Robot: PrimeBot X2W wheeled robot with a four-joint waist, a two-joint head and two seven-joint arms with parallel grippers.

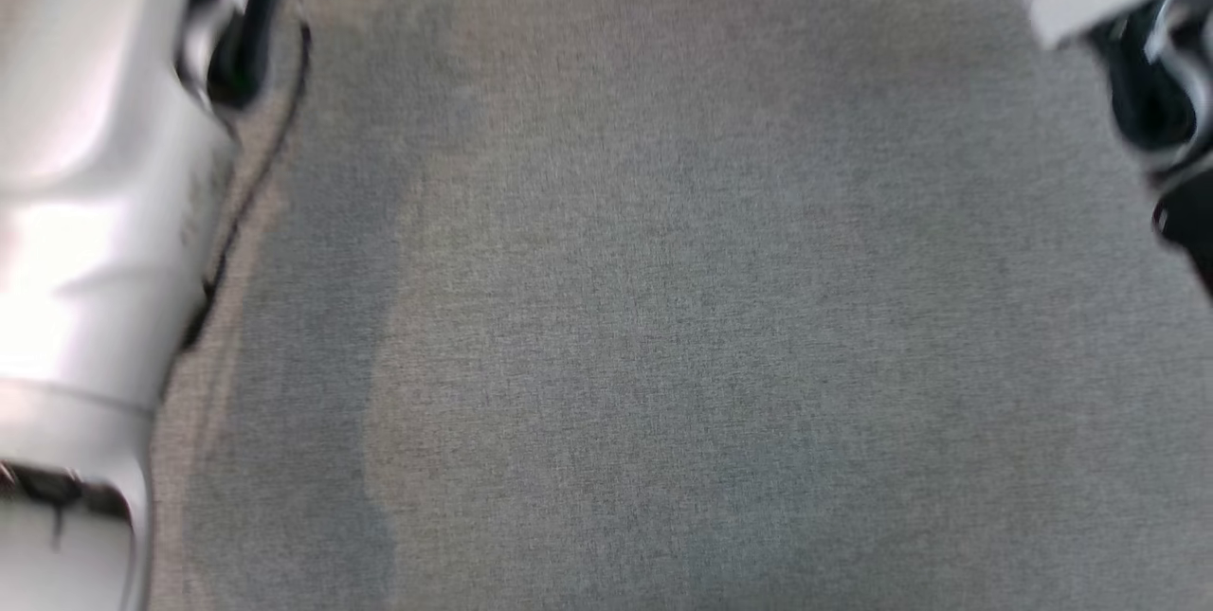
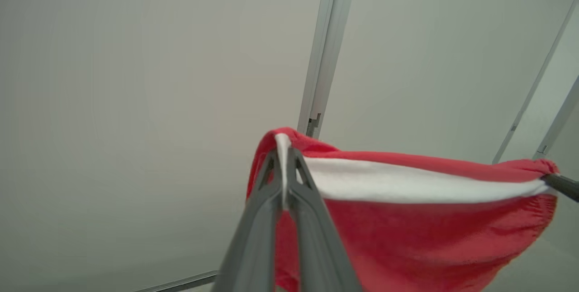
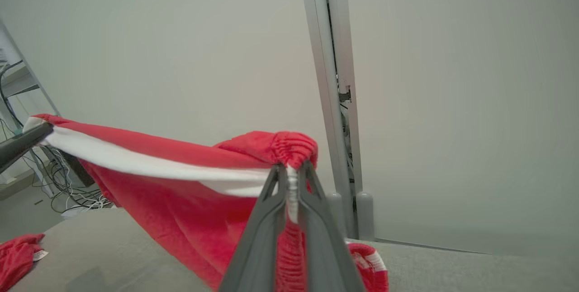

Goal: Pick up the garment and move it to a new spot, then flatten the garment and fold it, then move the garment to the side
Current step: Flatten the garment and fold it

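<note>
Red fleece garment (image 2: 407,237) with a white edge band, hung in the air as a taut sling over the far part of the grey fabric-covered worktop (image 1: 663,308). Its lower folds appear to reach that surface. The left end effector (image 2: 284,160) is clamped on one corner of the band and the right end effector (image 3: 291,174) on the gathered opposite corner.

Likely faults: both grips take only a narrow edge, so further spreading could pull the band free. Uneven lowering would lay the cloth creased, and a trailing hem may bunch.

Both arms reach forward and are raised, fingers toward the far wall. The pale left forearm (image 1: 85,213) lies at the scene's left.
</note>
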